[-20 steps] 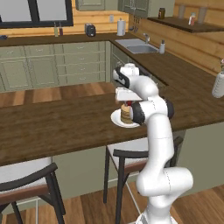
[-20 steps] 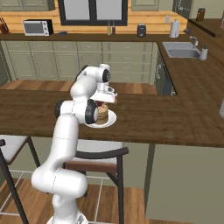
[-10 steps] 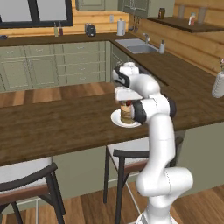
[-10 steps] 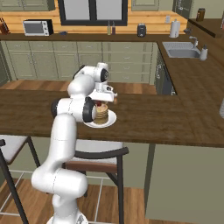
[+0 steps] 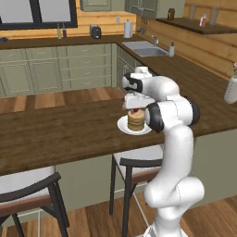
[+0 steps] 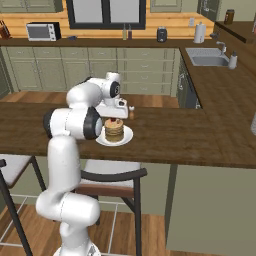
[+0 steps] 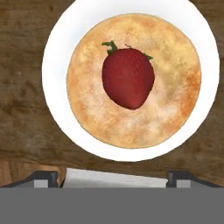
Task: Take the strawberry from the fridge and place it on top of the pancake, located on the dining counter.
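One strawberry (image 7: 127, 78) lying on top of the pancake (image 7: 134, 81) on its white plate (image 7: 57, 52) on the dining counter (image 5: 55, 134), pincer (image 7: 114, 177) spread wide directly above, empty; placement looking done, next only a clean straight lift away.

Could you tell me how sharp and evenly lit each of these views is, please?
Hand view: crisp, evenly lit, no glare; the red strawberry lies sharp on the tan round pancake, above the white round plate. Left base view: soft and slightly blurred, with flat light. Right base view: likewise soft; the dark brown wooden dining counter shows no harsh shadows.
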